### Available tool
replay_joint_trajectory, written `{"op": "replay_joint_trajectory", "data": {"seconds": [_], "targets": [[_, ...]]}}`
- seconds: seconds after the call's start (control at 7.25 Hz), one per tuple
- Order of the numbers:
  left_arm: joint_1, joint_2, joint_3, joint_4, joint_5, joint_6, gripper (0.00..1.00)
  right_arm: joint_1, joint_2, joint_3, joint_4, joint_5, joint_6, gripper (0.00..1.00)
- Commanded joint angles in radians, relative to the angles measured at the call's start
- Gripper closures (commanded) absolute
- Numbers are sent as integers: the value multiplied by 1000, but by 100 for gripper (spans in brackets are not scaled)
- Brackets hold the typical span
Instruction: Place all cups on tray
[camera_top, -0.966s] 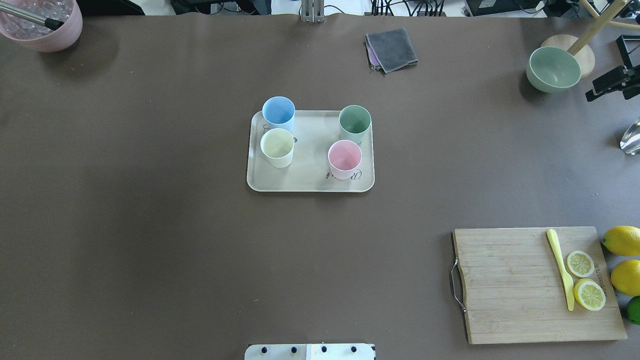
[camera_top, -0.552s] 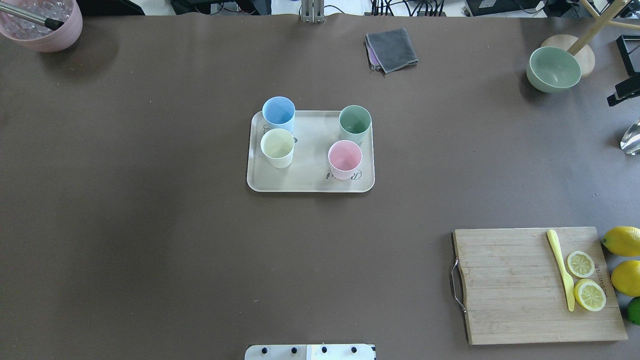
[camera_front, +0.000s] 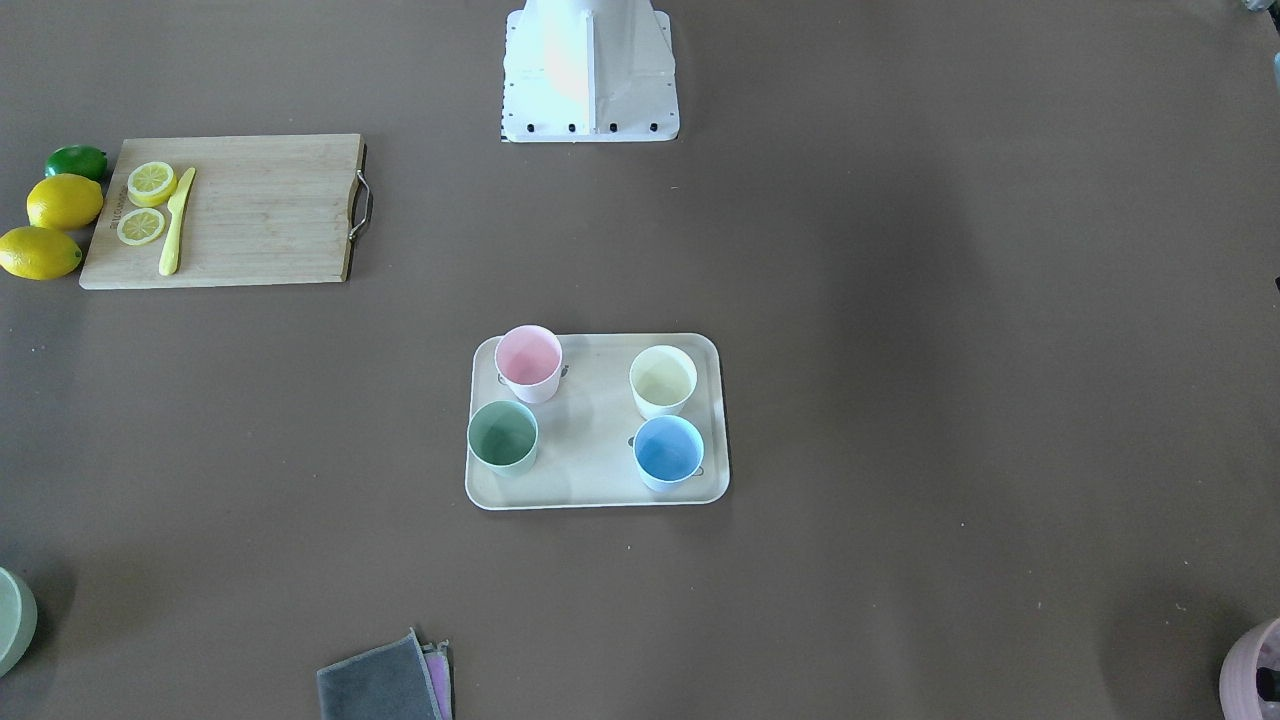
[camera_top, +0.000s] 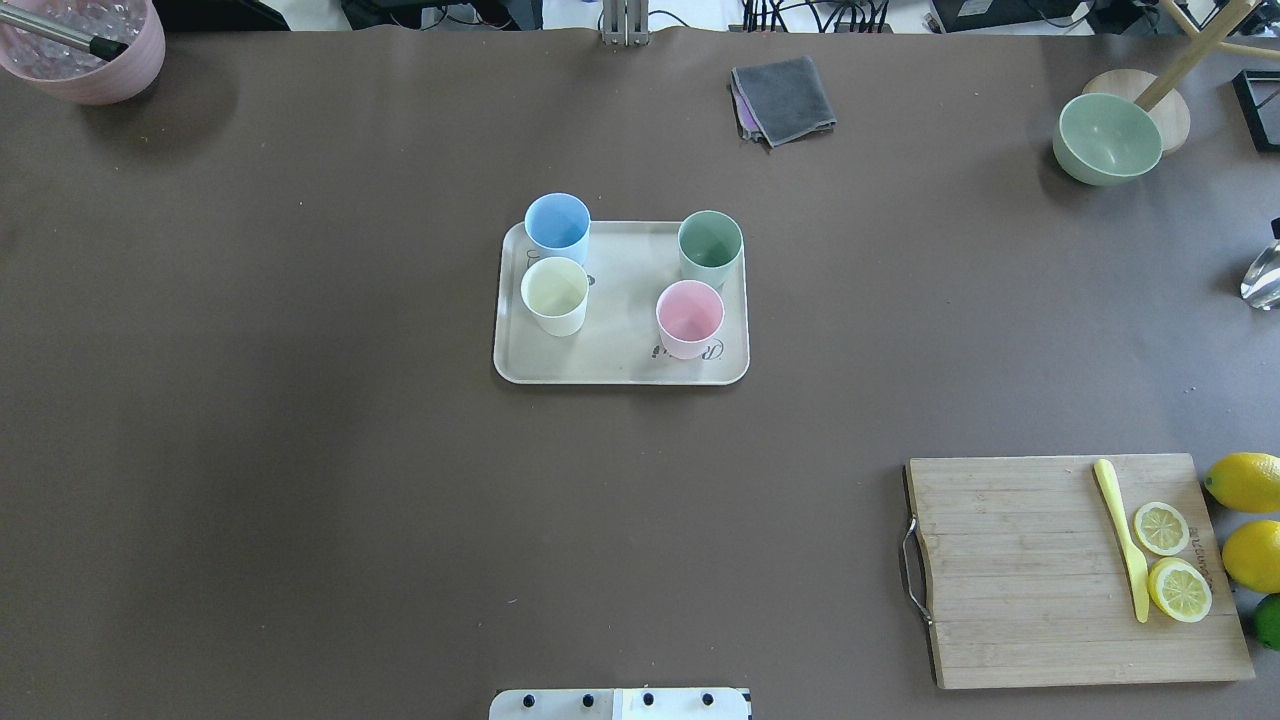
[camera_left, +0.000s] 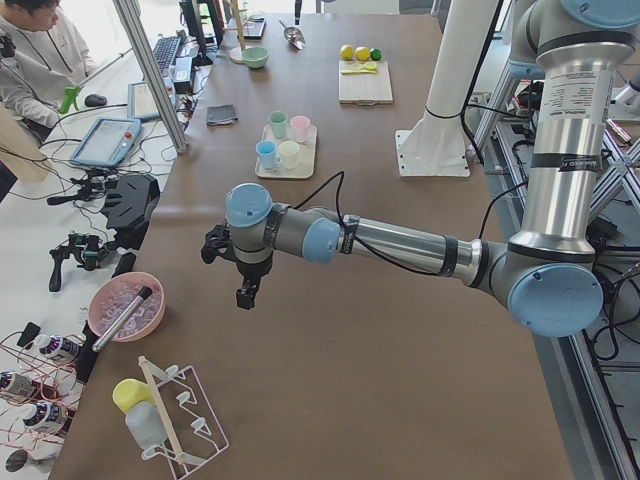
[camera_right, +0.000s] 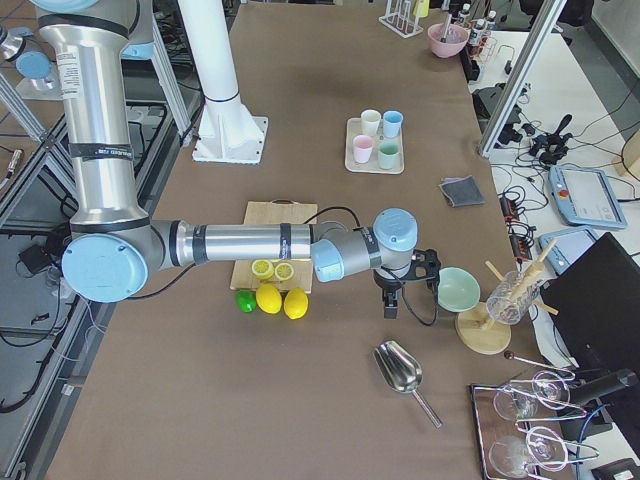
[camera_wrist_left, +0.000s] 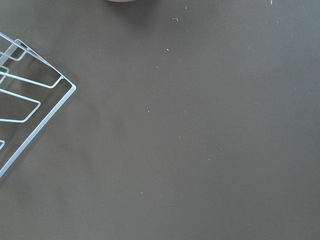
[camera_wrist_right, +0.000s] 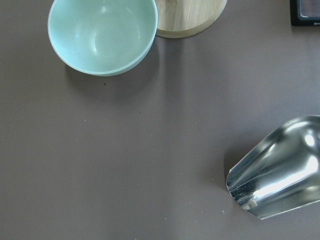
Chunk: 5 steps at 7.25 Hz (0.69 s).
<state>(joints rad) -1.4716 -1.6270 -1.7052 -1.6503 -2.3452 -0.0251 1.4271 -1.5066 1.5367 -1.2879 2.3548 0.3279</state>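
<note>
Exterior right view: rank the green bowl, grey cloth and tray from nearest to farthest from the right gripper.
1. Green bowl, close by the right gripper.
2. Grey cloth, farther along the operators' side.
3. Tray, farthest, mid-table.

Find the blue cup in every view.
Front-facing: blue cup at tray lower right.
Overhead: blue cup at tray's upper left.
Exterior left: blue cup, tray's lower left.
Exterior right: blue cup, tray's upper right.
Wrist views: not in either.
Shared landmark: the tray.
</note>
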Motion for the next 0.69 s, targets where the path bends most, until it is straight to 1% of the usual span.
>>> {"op": "replay_joint_trajectory", "data": {"seconds": [0.0, 0.28, 0.55], "targets": [[1, 2, -1, 1, 0, -10, 2, -1, -4, 0, 1, 1, -3, 0], [-3, 4, 9, 4, 7, -7, 2, -1, -1, -1, 7, 0, -4, 0], [-6, 47, -4, 7, 18, 1, 2, -1, -6, 2, 12, -2, -3, 0]]}}
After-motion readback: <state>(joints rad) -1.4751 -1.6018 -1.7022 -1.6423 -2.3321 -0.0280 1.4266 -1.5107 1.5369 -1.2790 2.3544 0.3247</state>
